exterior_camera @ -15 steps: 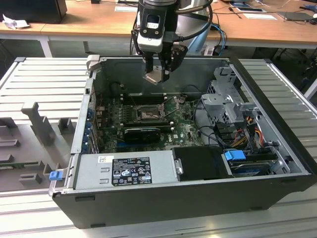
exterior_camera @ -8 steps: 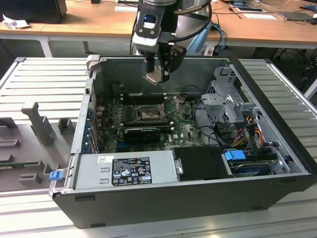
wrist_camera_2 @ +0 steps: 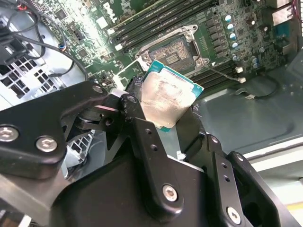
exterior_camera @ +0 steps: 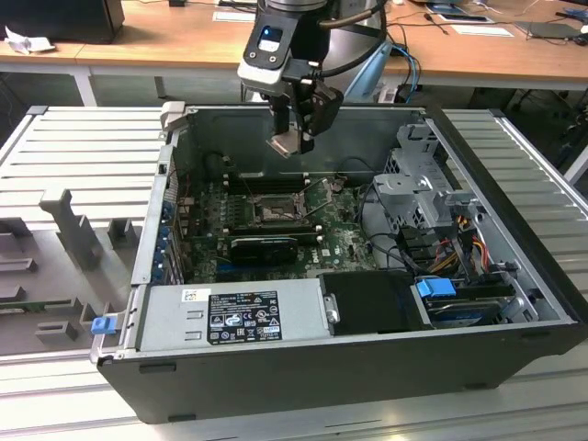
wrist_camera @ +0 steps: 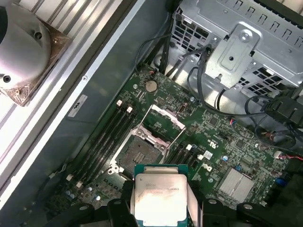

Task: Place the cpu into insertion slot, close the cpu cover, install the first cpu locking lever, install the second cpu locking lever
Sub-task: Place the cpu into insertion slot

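1. The black metal hand [exterior_camera: 295,137] clamps the flat square cpu [wrist_camera_2: 168,97] by opposite edges. Its dull silver top is smeared and tilted, above the open dark computer case [exterior_camera: 322,378].
2. Inside, on the green circuit board [exterior_camera: 342,234], the square black insertion slot [wrist_camera: 137,151] lies bare, with the thin metal-frame cpu cover [wrist_camera: 164,123] swung open.

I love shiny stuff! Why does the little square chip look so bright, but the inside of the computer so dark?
In both wrist views the chip catches the light on its metal top and glares pale; in the exterior view the green board sits deep inside the case and looks dim.
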`<action>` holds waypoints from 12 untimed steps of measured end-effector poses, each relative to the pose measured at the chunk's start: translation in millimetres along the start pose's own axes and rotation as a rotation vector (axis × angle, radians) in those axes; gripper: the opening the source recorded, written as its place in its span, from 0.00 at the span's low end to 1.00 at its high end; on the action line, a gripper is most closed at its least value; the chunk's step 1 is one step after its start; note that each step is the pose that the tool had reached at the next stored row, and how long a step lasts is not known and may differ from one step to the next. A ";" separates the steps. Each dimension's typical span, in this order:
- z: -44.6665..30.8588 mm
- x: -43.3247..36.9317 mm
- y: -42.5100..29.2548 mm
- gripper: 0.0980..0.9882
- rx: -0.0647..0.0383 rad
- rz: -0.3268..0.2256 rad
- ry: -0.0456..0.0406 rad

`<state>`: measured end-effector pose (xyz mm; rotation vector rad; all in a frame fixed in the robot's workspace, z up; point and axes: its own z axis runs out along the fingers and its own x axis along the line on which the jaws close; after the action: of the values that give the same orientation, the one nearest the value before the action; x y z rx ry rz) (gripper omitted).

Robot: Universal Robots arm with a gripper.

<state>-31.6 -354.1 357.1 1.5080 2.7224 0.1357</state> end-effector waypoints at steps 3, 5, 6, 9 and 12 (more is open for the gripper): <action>0.1 0.1 0.0 0.48 0.000 0.027 -0.0024; 0.1 0.1 0.0 0.48 -0.001 0.044 -0.0040; 0.1 0.1 0.0 0.48 -0.001 0.053 -0.0047; 0.2 0.1 0.0 0.48 -0.002 0.094 -0.0084; 0.3 0.1 0.0 0.48 -0.002 0.125 -0.0111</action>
<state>-31.6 -354.0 356.8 1.6724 2.6185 0.1325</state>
